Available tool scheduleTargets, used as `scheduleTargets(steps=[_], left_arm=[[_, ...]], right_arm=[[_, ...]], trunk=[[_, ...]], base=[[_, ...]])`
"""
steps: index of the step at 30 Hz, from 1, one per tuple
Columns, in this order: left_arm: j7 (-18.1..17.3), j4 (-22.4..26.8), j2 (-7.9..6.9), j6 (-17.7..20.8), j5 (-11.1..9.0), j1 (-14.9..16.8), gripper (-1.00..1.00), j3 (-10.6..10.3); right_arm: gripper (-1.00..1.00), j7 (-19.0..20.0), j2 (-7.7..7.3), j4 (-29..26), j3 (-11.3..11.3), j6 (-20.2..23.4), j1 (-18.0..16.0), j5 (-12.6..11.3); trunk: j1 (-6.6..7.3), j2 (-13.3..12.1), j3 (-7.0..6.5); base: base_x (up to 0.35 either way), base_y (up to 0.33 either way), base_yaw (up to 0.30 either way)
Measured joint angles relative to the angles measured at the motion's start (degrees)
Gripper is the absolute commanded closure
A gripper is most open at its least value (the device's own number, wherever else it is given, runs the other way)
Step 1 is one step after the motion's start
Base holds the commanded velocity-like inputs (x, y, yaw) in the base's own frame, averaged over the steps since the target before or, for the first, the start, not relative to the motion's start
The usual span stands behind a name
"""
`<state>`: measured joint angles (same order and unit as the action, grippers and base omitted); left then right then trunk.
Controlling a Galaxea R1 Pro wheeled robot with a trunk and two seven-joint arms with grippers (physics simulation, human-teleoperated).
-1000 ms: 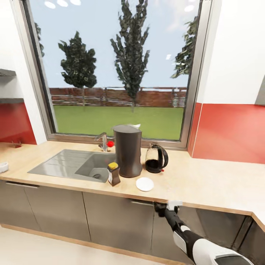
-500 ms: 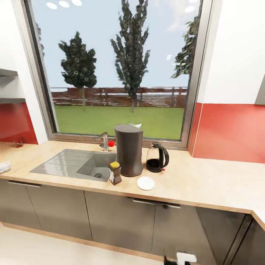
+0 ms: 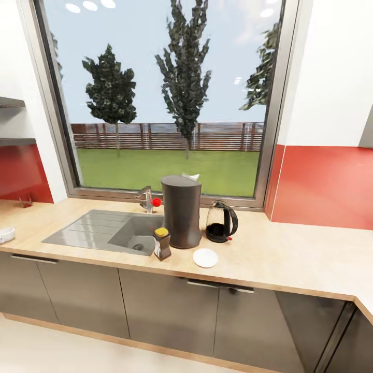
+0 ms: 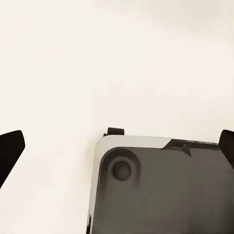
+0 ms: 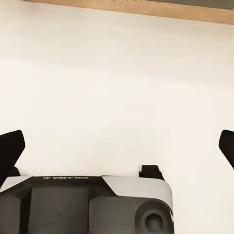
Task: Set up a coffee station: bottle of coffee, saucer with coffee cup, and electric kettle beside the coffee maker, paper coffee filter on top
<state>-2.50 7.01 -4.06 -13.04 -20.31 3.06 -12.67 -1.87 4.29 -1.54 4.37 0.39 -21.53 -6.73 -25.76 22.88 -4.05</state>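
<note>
**Both arms low, counter set ahead of me**

On my left wrist camera I see the left gripper (image 4: 117,146) spread wide, its 2 dark fingertips (image 4: 9,148) at opposite edges of the picture, holding nothing, above pale floor and a grey corner of the robot's base (image 4: 156,185). My right gripper (image 5: 117,146) is likewise spread wide with nothing in it, over the same cream floor, with a grey part of the base (image 5: 87,204) under it.

From my head camera, the dark grey cabinet fronts (image 3: 166,311) come first, then the kitchen countertop (image 3: 290,259). Nearest its front edge lies the saucer (image 3: 205,257), bare. Just left of it stands the bottle of coffee (image 3: 162,243), close in front of the coffee maker (image 3: 181,211). The electric kettle (image 3: 221,221) sits just right of the coffee maker. The sink (image 3: 103,230) lies left, the tap (image 3: 146,198) behind it. A small white object (image 3: 5,235) sits at the far left edge; I cannot tell what it is. Beyond is the window (image 3: 160,98)
</note>
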Motion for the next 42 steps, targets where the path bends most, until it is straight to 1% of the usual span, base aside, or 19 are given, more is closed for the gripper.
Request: scheduleTargets(steps=[8,9,10,16,25,33,42], left_arm=[[0.0,-0.1,-0.04,0.0,0.0,0.0,-1.0,0.0],[0.0,-0.1,-0.04,0.0,0.0,0.0,-1.0,0.1],[0.0,2.1,0.11,0.0,0.0,0.0,-1.0,0.2],[0.0,2.4,-0.02,0.0,-0.1,0.0,-1.0,0.4],[0.0,2.4,-0.14,0.0,-0.2,0.0,-1.0,0.2],[0.0,2.4,-0.17,0.0,-1.6,0.0,-1.0,0.5],[-0.1,2.3,-0.13,0.0,-1.8,0.0,-1.0,0.5]], right_arm=[[-1.0,-0.1,0.07,-0.1,-0.1,0.0,0.0,-0.2],[-1.0,-0.1,0.05,-0.1,-0.1,0.0,0.0,-0.3],[-1.0,-0.1,0.06,0.0,-0.1,0.1,0.0,-0.2],[-1.0,-0.2,0.04,0.1,-0.1,0.1,0.0,-0.2],[-1.0,-0.2,0.01,0.1,-0.1,0.1,0.1,-0.1],[-1.0,-0.2,0.0,0.1,-0.1,0.1,0.2,-0.1],[-1.0,-0.2,0.0,0.0,-0.1,0.1,0.3,-0.2]], trunk=[[0.0,0.0,0.0],[0.0,0.0,0.0],[0.0,0.0,-0.01],[0.0,0.0,0.0],[0.0,0.0,0.0],[0.02,0.0,0.0],[0.02,0.0,0.0]], base=[[0.0,0.0,0.0],[0.0,0.0,0.237],[0.0,0.0,0.252],[0.0,0.045,0.27],[0.0,0.268,0.278],[0.061,0.304,0.278],[0.134,0.305,0.278]])
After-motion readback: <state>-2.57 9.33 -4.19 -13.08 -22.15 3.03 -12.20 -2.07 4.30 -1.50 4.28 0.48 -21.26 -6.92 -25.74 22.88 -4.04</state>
